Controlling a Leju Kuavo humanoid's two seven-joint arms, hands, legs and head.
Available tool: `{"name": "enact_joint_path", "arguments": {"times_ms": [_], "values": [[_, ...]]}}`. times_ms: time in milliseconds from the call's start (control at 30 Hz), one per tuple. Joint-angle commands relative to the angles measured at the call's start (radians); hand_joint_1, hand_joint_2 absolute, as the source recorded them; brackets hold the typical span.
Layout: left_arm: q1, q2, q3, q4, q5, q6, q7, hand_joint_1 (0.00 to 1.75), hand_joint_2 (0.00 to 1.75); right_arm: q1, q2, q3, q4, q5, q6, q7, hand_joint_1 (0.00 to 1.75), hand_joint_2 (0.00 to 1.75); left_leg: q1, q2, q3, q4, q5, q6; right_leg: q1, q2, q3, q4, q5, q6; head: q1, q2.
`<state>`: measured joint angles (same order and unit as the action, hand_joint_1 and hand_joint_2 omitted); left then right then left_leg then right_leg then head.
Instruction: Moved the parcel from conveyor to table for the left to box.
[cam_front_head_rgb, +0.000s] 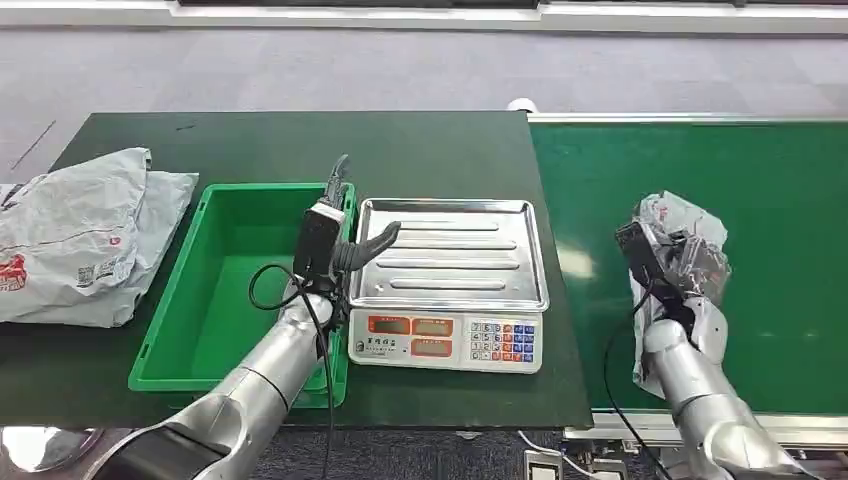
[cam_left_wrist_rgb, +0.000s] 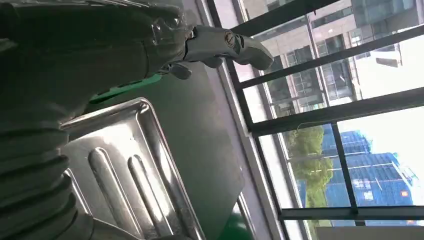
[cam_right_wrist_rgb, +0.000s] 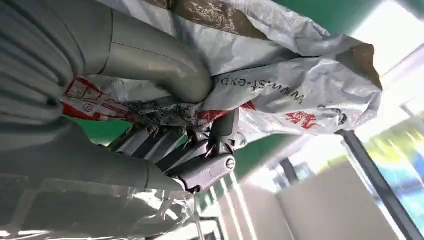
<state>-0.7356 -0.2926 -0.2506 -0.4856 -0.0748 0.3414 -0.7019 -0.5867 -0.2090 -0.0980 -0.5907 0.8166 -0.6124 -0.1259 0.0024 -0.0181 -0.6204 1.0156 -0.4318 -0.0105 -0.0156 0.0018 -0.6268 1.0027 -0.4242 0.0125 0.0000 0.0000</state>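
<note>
**Q:** Gripping what, and where, is the right hand (cam_front_head_rgb: 690, 268)?

**A:** It grips a crumpled grey plastic mailer parcel with red print (cam_front_head_rgb: 672, 228), over the green conveyor belt (cam_front_head_rgb: 780, 200) at the right of the scene. In the right wrist view the thick grey thumb (cam_right_wrist_rgb: 160, 62) presses on one face of the parcel (cam_right_wrist_rgb: 300, 75) and the darker fingers (cam_right_wrist_rgb: 200, 150) curl against the other, so the bag is pinched between them. Whether the parcel's lower end touches the belt cannot be told.

**Q:** How does the left hand (cam_front_head_rgb: 345, 235) stand?

**A:** It holds nothing, fingers apart: the thumb points right over the left edge of the ribbed stainless steel weighing tray (cam_front_head_rgb: 450, 250), while the dark fingers point to the far side above the right wall of the green plastic bin (cam_front_head_rgb: 170, 320). The left wrist view shows one silver-tipped finger (cam_left_wrist_rgb: 225, 45) extended above the tray (cam_left_wrist_rgb: 125, 165), with nothing in its grasp.

**Q:** What else lies on the dark green table (cam_front_head_rgb: 300, 140)?

**A:** The tray sits on a white electronic scale with coloured keys (cam_front_head_rgb: 445, 340), just right of the bin. Two flat grey mailer bags (cam_front_head_rgb: 80, 235) lie at the table's left end, apart from the bin.
</note>
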Motion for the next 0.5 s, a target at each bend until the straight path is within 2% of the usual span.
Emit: {"name": "enact_joint_path", "arguments": {"times_ms": [33,167,400,500], "values": [[-0.046,-0.01,0.044,0.069,-0.018,-0.012,0.004,0.0,1.75,-0.079,0.006,-0.024,-0.183,-0.207,0.011,-0.14,1.75,1.75,-0.001,0.005,0.002,0.0,-0.001,0.0,-0.001,0.003,0.0,0.001,0.0,-0.001,0.0,0.0],[-0.063,-0.014,0.036,0.081,-0.026,-0.026,0.004,0.0,1.75,-0.127,0.023,0.053,-0.185,-0.217,0.086,-0.122,1.75,1.75,-0.001,0.006,0.001,0.001,-0.001,0.0,-0.001,0.005,-0.001,0.001,0.0,0.0,0.0,0.0],[-0.082,-0.049,0.008,0.095,-0.046,-0.04,0.022,0.0,1.75,-0.191,0.072,0.167,-0.187,-0.197,0.09,-0.089,1.75,1.75,0.0,0.009,0.003,0.0,-0.002,0.0,0.0,0.007,0.001,0.001,0.0,-0.001,0.0,0.0],[-0.086,-0.055,0.002,0.101,-0.038,-0.042,0.021,0.0,1.75,-0.209,0.083,0.244,-0.172,-0.186,0.137,-0.049,1.75,1.75,0.0,0.008,0.003,0.0,-0.002,0.0,0.0,0.006,0.001,0.001,0.0,-0.001,0.0,0.0]]}}
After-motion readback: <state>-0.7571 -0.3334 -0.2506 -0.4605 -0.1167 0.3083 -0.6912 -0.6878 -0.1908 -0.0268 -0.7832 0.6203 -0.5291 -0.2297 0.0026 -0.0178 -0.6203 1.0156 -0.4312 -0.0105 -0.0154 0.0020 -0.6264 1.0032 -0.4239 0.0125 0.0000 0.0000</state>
